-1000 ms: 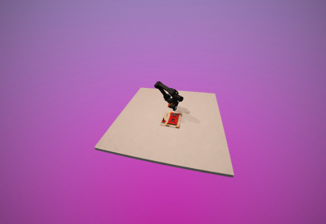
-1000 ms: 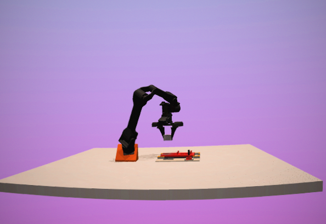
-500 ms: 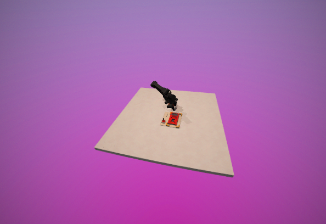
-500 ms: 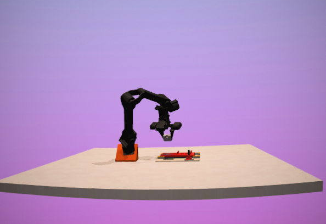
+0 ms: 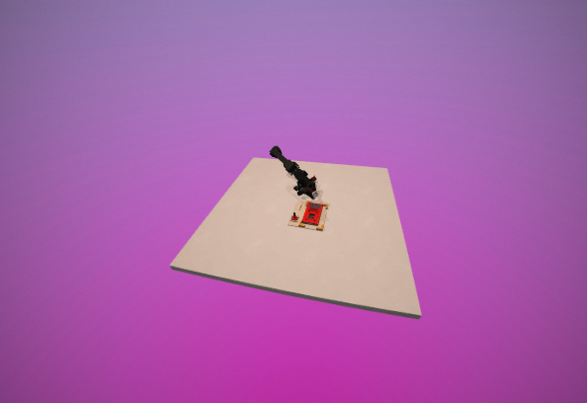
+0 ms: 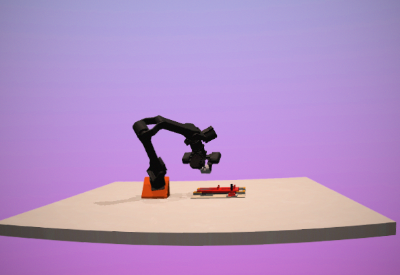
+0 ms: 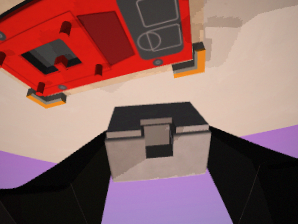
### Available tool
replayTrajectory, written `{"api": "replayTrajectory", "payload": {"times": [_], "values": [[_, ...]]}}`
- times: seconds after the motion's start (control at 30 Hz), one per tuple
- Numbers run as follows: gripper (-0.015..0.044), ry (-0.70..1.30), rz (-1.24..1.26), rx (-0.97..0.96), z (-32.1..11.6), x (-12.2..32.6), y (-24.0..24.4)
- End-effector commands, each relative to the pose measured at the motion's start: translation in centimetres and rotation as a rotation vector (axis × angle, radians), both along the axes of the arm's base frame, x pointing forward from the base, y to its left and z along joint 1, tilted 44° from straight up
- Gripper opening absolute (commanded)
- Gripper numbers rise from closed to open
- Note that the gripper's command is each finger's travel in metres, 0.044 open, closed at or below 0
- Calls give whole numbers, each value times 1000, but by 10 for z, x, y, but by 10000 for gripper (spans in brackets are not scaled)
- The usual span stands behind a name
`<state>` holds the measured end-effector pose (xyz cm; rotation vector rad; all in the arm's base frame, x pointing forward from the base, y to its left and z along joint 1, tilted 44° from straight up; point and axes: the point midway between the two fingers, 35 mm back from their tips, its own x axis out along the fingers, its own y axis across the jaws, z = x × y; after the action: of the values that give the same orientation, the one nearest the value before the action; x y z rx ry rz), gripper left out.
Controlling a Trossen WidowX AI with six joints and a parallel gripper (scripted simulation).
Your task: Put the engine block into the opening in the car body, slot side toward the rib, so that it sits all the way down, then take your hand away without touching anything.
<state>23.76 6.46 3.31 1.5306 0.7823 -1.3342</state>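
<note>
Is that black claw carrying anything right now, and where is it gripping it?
Yes. The gripper is shut on the grey engine block, pinching its two opposite side faces, in the air.

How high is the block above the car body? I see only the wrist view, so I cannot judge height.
Observer: In the exterior view the gripper holds the engine block well above the red car body, with open air between them.
Operator: Is the block over the opening?
Observer: Not clearly. In the exterior view it hangs over the body's end nearest the orange arm base.
Operator: Does anything stand up from the board?
Observer: Yes, a small dark post rises at the side of the car body farther from the base.
</note>
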Motion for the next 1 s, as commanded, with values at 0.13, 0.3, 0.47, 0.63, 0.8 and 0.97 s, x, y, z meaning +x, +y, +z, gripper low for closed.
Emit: {"api": "replayTrajectory", "payload": {"times": [0.13,0.3,0.47,0.63,0.8,0.97], "values": [[0,-20,21,55,-1,-1,-2],[0,-56,44,134,-10,-3,-14],[0,-58,45,137,-19,-4,-23],[0,-58,45,136,-28,-6,-32],[0,-58,45,135,-37,-7,-41],[0,-58,45,135,-46,-8,-50]]}}
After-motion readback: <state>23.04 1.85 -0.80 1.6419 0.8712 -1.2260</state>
